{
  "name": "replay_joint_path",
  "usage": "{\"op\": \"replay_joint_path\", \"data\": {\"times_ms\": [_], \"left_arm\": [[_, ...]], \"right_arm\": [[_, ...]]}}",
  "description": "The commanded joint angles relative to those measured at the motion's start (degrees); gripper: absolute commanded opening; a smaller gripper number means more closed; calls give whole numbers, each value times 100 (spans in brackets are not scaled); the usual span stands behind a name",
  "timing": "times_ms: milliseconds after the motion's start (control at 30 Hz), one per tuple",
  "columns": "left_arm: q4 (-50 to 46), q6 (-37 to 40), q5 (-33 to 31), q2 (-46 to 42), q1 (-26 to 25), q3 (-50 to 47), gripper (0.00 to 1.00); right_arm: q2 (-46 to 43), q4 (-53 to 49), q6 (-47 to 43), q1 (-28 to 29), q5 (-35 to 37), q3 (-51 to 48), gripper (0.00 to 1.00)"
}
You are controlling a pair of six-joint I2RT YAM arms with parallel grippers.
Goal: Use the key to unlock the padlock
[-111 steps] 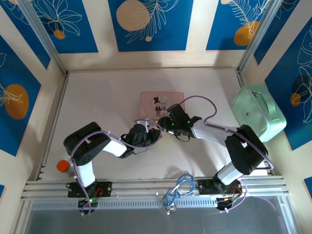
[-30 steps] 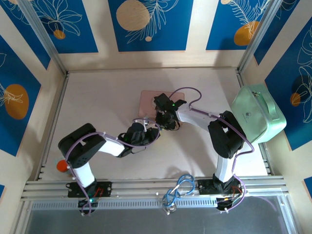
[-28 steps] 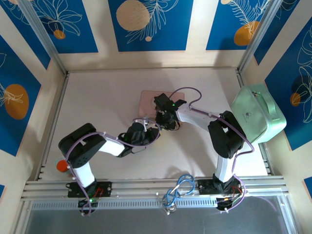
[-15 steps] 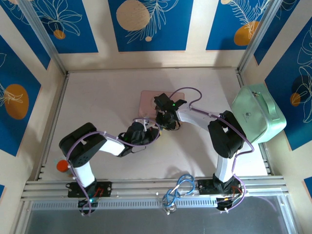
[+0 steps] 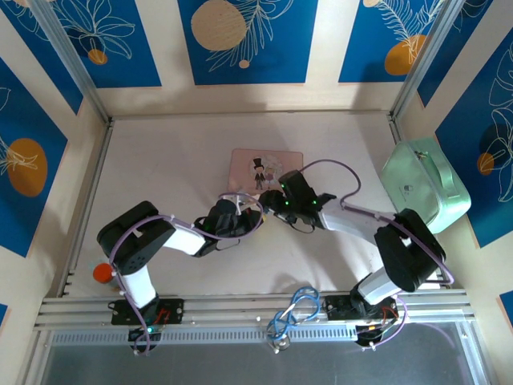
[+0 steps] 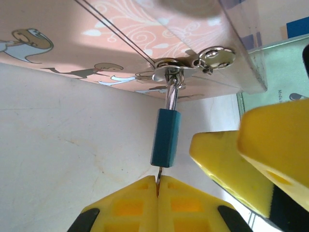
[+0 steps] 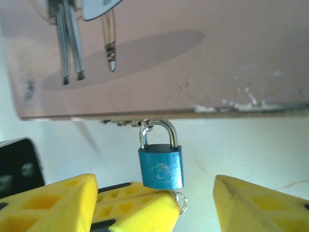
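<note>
The teal-blue padlock (image 6: 165, 137) hangs by its silvery shackle (image 6: 171, 94) from the hasp on the pink tin box (image 6: 145, 38). The key's thin blade (image 6: 157, 176) enters the padlock's underside, and my left gripper (image 6: 158, 182) is shut on the key. In the right wrist view the padlock (image 7: 161, 166) hangs free in front of my right gripper (image 7: 155, 191), which is open, a finger on each side and apart from the body. A key ring (image 7: 181, 203) shows under the padlock. From above, both grippers meet at the box's (image 5: 248, 164) near edge.
A mint-green case (image 5: 425, 186) lies at the table's right edge. An orange-capped object (image 5: 103, 273) sits near the left arm's base. Loose cables (image 5: 292, 313) hang at the front rail. The right gripper's yellow fingers (image 6: 227, 159) stand close to the right of the padlock.
My right gripper is still open beside the padlock. My left gripper stays shut on the key.
</note>
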Motion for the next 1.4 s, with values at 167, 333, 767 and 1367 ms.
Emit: {"op": "replay_joint_path", "data": {"times_ms": [167, 333, 767, 1367], "left_arm": [[474, -55, 48, -42, 127, 7, 0], [564, -84, 45, -25, 130, -52, 0], [749, -152, 92, 37, 133, -46, 0], [927, -225, 80, 104, 136, -92, 0]], "right_arm": [[9, 1981, 351, -101, -442, -772, 63], [77, 2511, 323, -163, -535, -958, 61], [0, 1603, 644, -87, -126, -933, 57], [653, 2882, 698, -355, -760, -1039, 52]]}}
